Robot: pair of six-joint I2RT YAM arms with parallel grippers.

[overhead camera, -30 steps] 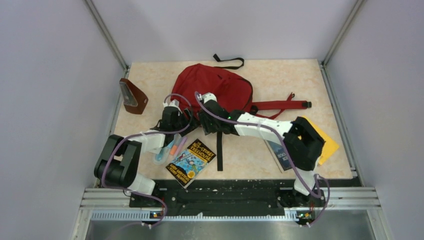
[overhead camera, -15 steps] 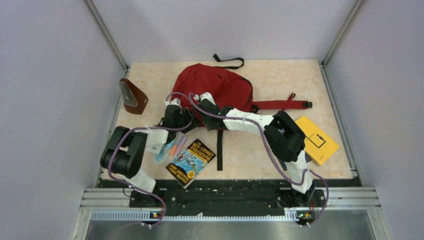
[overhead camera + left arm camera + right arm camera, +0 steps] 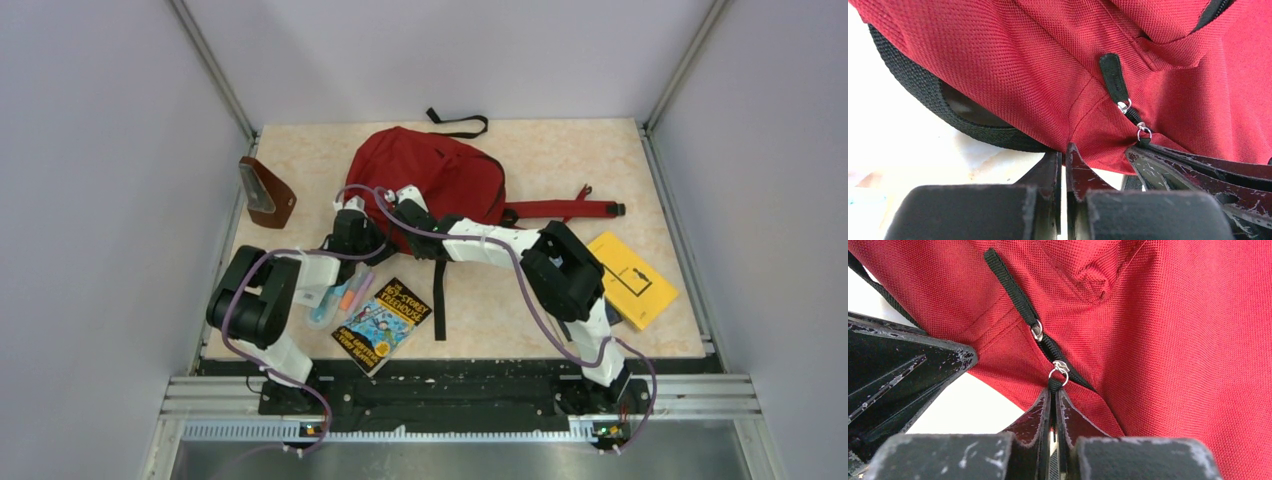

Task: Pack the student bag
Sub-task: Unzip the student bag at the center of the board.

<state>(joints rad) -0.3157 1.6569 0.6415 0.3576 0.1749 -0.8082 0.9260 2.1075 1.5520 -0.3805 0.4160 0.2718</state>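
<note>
The student bag [image 3: 445, 170] is a dark-red backpack lying flat at the back middle of the table. Both grippers meet at its near-left edge. My left gripper [image 3: 1064, 150] is shut, pinching the red fabric hem beside a black shoulder strap [image 3: 973, 127]. My right gripper [image 3: 1053, 390] is shut on a black zipper pull cord just below its silver ring [image 3: 1059, 371]. A second black pull tab [image 3: 1010, 282] lies up the seam. In the left wrist view the right gripper's fingers [image 3: 1198, 170] sit close to the right of mine.
A brown wedge-shaped pouch [image 3: 266, 193] stands at the left edge. Coloured pens [image 3: 342, 293] and a black paperback [image 3: 383, 325] lie near the front left. A yellow notebook [image 3: 632, 279] lies at the right. A red strap [image 3: 560, 210] and a black strap [image 3: 438, 290] trail from the bag.
Both grippers have gone from open to shut, the left on the hem, the right on the zipper pull. The right arm swung left and folded in, uncovering the yellow notebook.
</note>
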